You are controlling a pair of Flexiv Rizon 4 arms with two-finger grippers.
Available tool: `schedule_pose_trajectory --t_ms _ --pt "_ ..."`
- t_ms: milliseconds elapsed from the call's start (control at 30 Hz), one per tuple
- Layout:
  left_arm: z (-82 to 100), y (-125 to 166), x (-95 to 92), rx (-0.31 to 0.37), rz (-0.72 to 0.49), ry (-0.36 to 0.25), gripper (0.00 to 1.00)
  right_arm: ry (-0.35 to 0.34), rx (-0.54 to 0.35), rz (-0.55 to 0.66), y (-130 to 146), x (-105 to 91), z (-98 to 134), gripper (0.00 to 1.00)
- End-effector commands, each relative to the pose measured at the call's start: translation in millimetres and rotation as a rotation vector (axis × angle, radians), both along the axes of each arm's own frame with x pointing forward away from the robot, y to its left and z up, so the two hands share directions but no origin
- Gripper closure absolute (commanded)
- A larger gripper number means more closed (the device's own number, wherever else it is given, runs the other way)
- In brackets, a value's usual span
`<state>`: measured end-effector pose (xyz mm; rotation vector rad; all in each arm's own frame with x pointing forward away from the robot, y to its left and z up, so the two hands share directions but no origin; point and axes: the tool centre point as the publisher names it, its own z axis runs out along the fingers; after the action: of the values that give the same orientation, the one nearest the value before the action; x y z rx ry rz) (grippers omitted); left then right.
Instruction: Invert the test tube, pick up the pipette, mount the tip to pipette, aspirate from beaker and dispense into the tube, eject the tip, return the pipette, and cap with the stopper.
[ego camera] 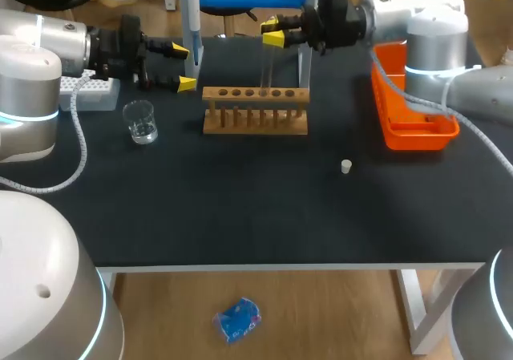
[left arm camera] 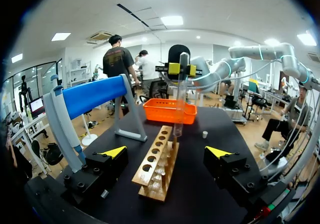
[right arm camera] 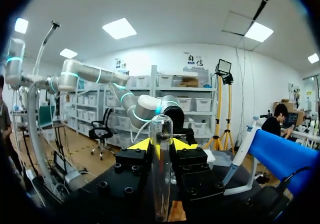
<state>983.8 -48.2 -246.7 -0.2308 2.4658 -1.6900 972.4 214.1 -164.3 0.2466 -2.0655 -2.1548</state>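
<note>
Tube (ego camera: 266,67) is clamped in the right gripper (ego camera: 272,33) above the rack (ego camera: 255,107); best lined up dead vertical over a hole, then lowered slowly. Left gripper (ego camera: 183,66) is spread apart, empty.

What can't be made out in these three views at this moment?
Beaker: head view, too small and clear to show any liquid level.
Test tube in the right pincer: head view, glass too faint to trace its ends.
Tip box: head view, partly behind the left arm; tips uncountable.
Pipette: head view, top cut off by the edge.
</note>
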Motion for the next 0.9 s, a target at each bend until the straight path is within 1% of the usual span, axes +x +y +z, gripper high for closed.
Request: schedule_pose_trajectory --t_ms 33,100,133,167,233,267,300,333,367,400,800,833,867,900 --pt "14.7 -2.2 -15.5 0.063 -0.001 -0.294 0.0 0.086 0.02 -0.008 -4.9 -9.8 2.9 1.0" --pt "21.9 -5.1 -24.4 0.101 -0.02 -0.429 0.0 0.153 0.033 -0.008 -7.5 -14.0 6.3 1.0" --pt "25.8 -7.0 -29.6 0.114 -0.026 -0.493 0.0 0.197 0.031 0.003 -8.7 -16.7 7.6 1.0" --pt "30.5 -8.8 -34.9 0.134 -0.032 -0.555 0.0 0.237 0.047 0.016 -9.5 -20.6 9.0 1.0" --pt "39.2 -13.2 -46.0 0.206 -0.024 -0.693 0.0 0.301 -0.001 0.03 -12.3 -28.5 10.7 1.0" --pt "44.3 -15.2 -51.7 0.227 -0.003 -0.748 0.0 0.352 0.016 0.039 -13.5 -33.0 11.3 1.0" --pt "48.6 -17.0 -56.6 0.239 -0.004 -0.785 0.0 0.4 0.008 0.044 -15.1 -37.6 12.7 1.0" --pt "52.2 -19.2 -61.1 0.254 0.001 -0.81 0.0 0.455 -0.023 0.078 -16.0 -43.7 12.5 1.0" --pt "53.9 -21.1 -64.0 0.276 0.016 -0.813 0.0 0.504 -0.035 0.094 -16.3 -50.1 12.2 1.0" --pt "54.3 -22.8 -65.0 0.289 0.029 -0.788 0.0 0.499 -0.059 0.088 -18.2 -53.5 13.1 1.0" --pt "54.3 -22.8 -65.0 0.289 0.029 -0.788 0.0 0.499 -0.059 0.088 -18.2 -53.5 13.1 1.0" --pt "62.6 -25.0 -70.1 0.33 0.062 -0.98 0.0 0.499 -0.059 0.088 -18.2 -53.5 13.1 1.0" --pt "67.7 -28.4 -78.2 0.355 0.042 -1.145 0.0 0.499 -0.059 0.088 -18.2 -53.5 13.1 1.0" --pt "71.5 -30.8 -84.9 0.34 0.07 -1.203 0.0 0.545 -0.064 0.068 -18.6 -53.5 13.0 1.0"
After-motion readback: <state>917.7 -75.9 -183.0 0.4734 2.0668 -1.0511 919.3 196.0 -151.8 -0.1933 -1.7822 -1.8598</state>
